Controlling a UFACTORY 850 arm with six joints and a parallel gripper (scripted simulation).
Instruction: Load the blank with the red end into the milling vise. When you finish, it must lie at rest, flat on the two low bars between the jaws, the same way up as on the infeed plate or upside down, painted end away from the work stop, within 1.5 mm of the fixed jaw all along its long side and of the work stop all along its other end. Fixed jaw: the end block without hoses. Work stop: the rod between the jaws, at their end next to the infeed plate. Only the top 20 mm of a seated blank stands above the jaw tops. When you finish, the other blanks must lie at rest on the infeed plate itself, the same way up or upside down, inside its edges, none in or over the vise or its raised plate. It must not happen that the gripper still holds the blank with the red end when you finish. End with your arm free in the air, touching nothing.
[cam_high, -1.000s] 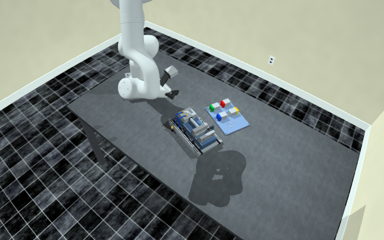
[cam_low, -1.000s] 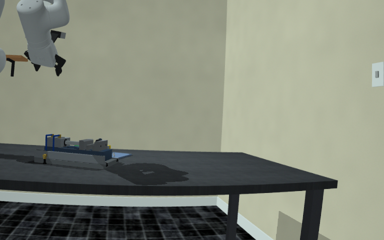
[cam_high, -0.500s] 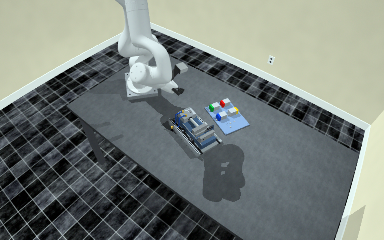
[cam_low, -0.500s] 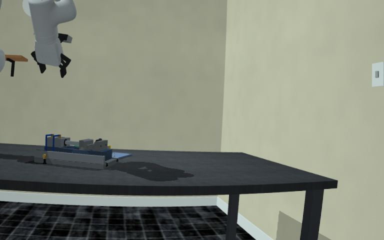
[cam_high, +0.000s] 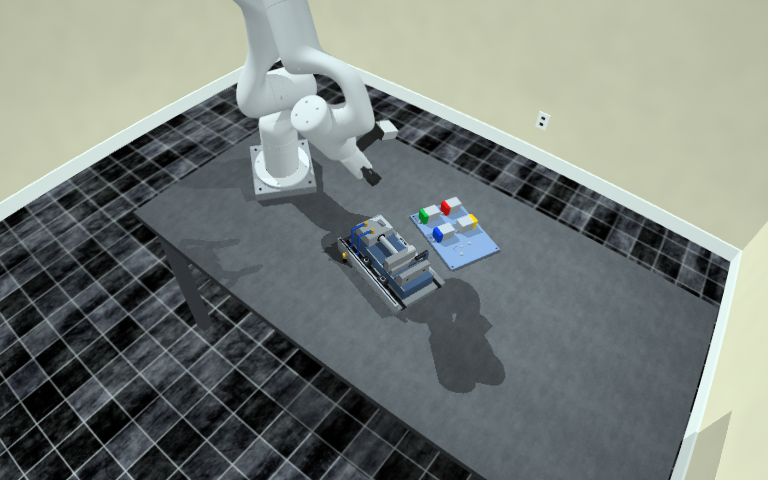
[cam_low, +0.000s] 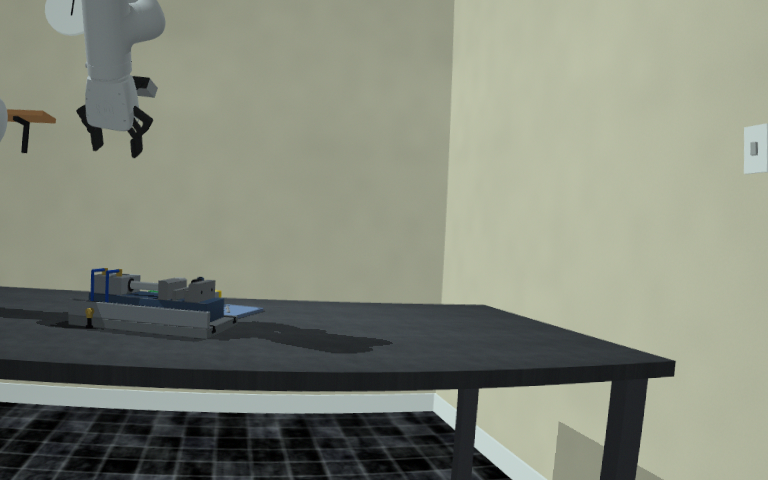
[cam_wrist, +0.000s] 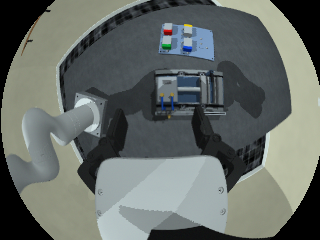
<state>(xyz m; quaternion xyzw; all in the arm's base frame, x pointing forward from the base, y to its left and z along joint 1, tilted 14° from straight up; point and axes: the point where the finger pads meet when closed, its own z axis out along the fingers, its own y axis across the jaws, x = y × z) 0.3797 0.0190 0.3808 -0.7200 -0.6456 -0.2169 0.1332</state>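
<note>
The blank with the red end (cam_high: 450, 206) lies on the light blue infeed plate (cam_high: 454, 237), at its far side, and shows in the wrist view (cam_wrist: 167, 28). Blanks with green (cam_high: 428, 214), blue (cam_high: 442, 231) and yellow (cam_high: 467, 221) ends lie on the same plate. The milling vise (cam_high: 388, 255) stands on its raised plate to the left of the infeed plate, its jaws empty; it also shows in the side view (cam_low: 155, 297) and the wrist view (cam_wrist: 188, 91). My gripper (cam_low: 114, 141) (cam_wrist: 158, 115) is open and empty, high above the table on the vise's hose side.
The arm's base (cam_high: 282, 164) stands midway along the table's far left short end. Blue hoses (cam_high: 357, 232) rise at the vise's near-base end. Small white pegs (cam_high: 465, 247) dot the infeed plate's near end.
</note>
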